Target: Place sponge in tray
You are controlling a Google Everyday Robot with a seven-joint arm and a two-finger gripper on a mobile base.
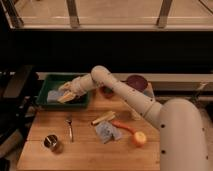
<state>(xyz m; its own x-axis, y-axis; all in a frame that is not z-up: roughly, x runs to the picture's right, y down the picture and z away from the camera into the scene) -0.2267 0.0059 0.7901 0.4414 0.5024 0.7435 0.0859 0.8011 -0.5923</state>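
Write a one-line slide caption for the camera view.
Gripper holds the sponge over the green tray; fork, cup and apple lie on the table.
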